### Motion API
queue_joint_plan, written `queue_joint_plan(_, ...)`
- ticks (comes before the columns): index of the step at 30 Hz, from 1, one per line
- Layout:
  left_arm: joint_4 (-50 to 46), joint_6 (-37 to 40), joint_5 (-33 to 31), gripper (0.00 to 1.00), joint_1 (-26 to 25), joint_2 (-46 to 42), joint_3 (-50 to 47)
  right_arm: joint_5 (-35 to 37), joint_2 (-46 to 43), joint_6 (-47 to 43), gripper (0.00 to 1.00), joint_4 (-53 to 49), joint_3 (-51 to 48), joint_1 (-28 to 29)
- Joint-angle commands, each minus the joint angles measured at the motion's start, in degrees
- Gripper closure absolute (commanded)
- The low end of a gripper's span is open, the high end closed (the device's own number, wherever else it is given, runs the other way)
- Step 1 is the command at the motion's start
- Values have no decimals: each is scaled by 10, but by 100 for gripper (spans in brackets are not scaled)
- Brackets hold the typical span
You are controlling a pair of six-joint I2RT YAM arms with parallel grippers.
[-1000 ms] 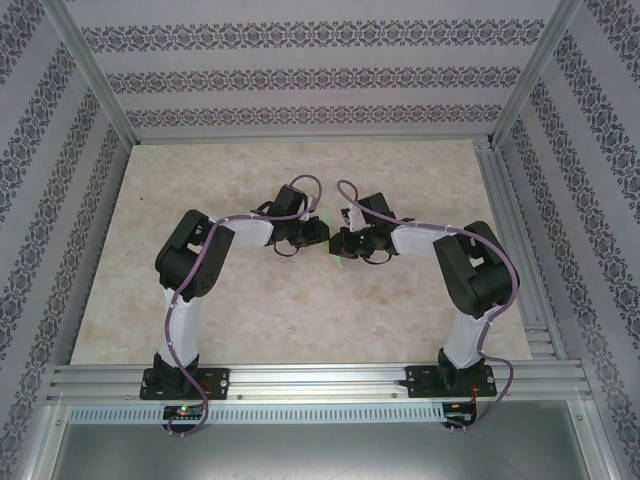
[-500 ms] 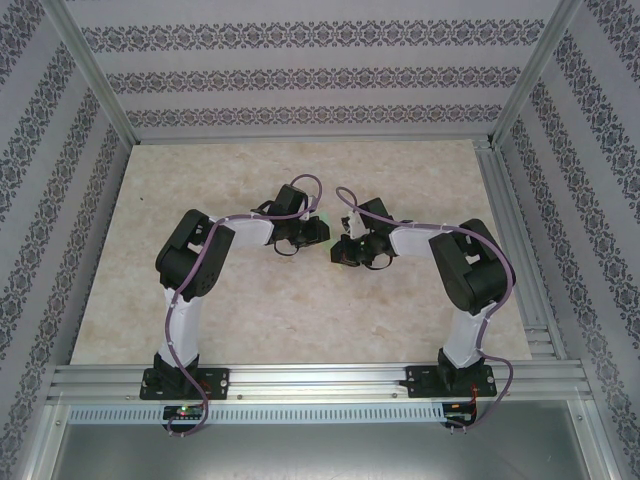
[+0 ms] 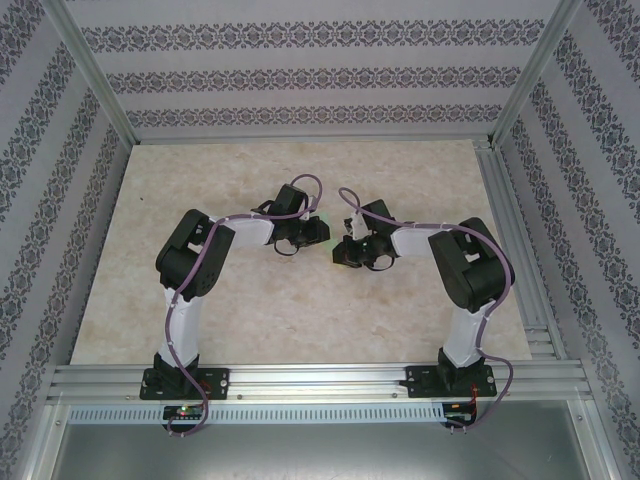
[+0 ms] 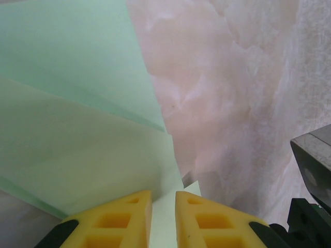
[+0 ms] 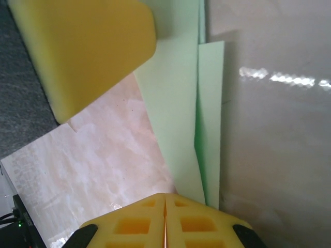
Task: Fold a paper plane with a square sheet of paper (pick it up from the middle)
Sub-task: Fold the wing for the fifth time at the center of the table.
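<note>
Paper plane (image 4: pixel 77 134) sits mid-counter between my two tools, long crease running away from the right tool (image 5: pixel 164 199), whose yellow pads look pressed together on the paper's near end. Left tool (image 4: pixel 163 199) pinches a paper edge, thin gap showing. Pale mint-green, partly folded, overlapping layers. Counter (image 3: pixel 250 320) marbled.

Both arms: white link shells, black joint housings, black base plates bolted to aluminium rail. Purple cable runs along each arm from base to wrist, looping free near the wrist. Left gripper (image 4: pixel 163 219) and right gripper (image 5: pixel 164 222): yellow wedge-shaped fingers with moulded rectangular recesses, on black mounts.
</note>
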Motion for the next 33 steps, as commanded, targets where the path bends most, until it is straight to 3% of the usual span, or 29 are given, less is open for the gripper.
queue_joint_plan(1,-45,14,-22,79,-4,29,1,-13,-26,11,89,-2,-24,-7)
queue_joint_plan(15,-39,39,0,78,-2,20,24,41,0,9,94,-51,-41,-17)
queue_joint_plan(22,-52,46,10,78,-1,31,41,-34,-57,32,89,17,0,-15)
queue_joint_plan(33,-49,39,10,79,0,32,34,-10,30,4,90,-24,65,-2)
